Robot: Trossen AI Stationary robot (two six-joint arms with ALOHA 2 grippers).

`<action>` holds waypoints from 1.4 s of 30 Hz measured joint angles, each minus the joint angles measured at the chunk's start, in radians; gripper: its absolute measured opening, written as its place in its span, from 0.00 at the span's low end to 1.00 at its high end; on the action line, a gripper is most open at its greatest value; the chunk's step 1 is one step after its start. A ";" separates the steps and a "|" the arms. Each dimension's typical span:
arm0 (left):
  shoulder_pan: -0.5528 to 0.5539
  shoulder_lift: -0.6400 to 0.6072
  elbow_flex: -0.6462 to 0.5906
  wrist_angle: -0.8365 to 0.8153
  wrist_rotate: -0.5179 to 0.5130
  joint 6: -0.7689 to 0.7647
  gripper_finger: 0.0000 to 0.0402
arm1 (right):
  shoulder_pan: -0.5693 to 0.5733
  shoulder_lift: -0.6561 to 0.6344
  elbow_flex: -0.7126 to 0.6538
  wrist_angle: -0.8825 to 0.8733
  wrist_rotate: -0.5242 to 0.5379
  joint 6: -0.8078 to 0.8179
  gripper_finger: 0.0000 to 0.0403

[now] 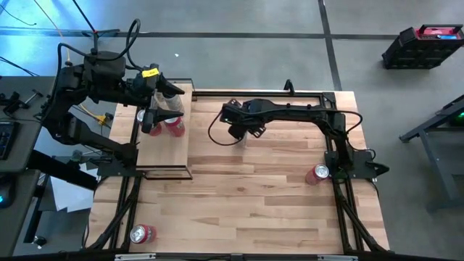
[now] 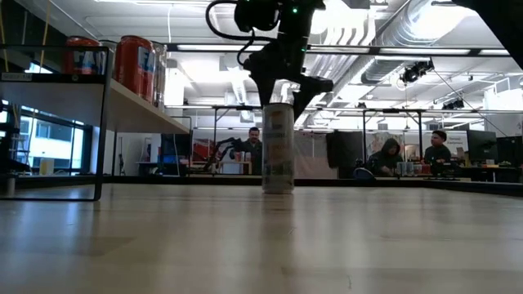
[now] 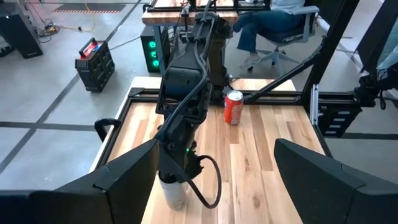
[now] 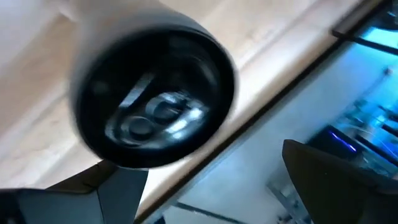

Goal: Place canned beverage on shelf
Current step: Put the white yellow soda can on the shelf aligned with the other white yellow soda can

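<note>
Tall slim white can (image 2: 278,148), dark top, upright mid-table, well apart from shelf (image 1: 164,148). Right gripper (image 2: 283,91) spread just above it, not gripping. Left gripper (image 1: 161,109) spread over shelf's red cans (image 1: 174,125).

A black-and-red toolbox (image 1: 422,45) sits on the grey concrete floor (image 1: 239,18) at the upper right of the overhead frame, well apart from the plank-striped wooden table (image 1: 254,203). Loose sheets of paper (image 1: 67,194) lie at the lower left, beside the table's edge. In the level view across the table, three people sit at desks in the background: one (image 2: 255,145) near the centre and two (image 2: 391,155) (image 2: 440,147) to the right, beneath exposed ceiling ductwork (image 2: 425,24).
</note>
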 joint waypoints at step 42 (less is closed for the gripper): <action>0.274 0.269 0.000 0.197 0.162 0.198 0.77 | -0.018 -0.483 0.215 -0.484 0.184 1.340 0.86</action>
